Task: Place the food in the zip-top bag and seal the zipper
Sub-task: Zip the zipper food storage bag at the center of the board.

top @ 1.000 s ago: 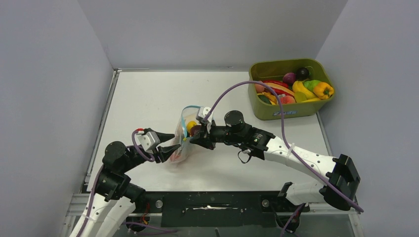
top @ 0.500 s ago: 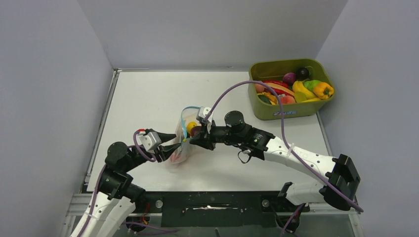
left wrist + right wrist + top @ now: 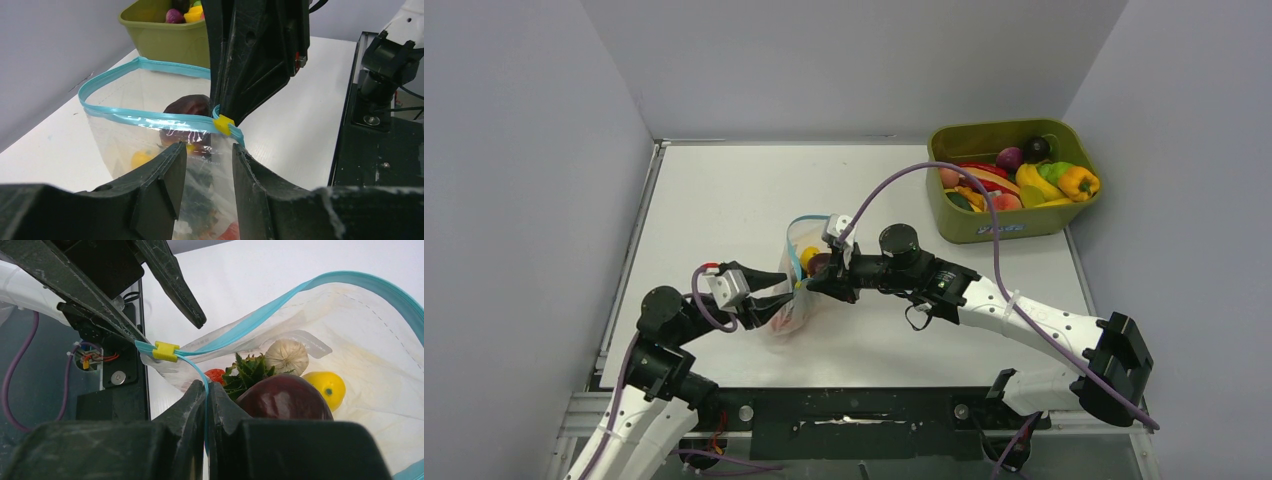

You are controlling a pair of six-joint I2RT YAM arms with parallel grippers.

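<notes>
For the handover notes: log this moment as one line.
left end effector: open, straddling zip-top bag below zipper | right end effector: shut on zipper by yellow slider | food: inside bag | zipper: unsealed

3 plain lilac-grey walls around a white table, a black, perhaps metal, rail along its near edge

Looks like a robotics lab test cell: bare white tabletop boxed in by plain grey walls, left arm and right arm bolted to a black rail at the near edge, purple cables looping, toy food in a green tub.
</notes>
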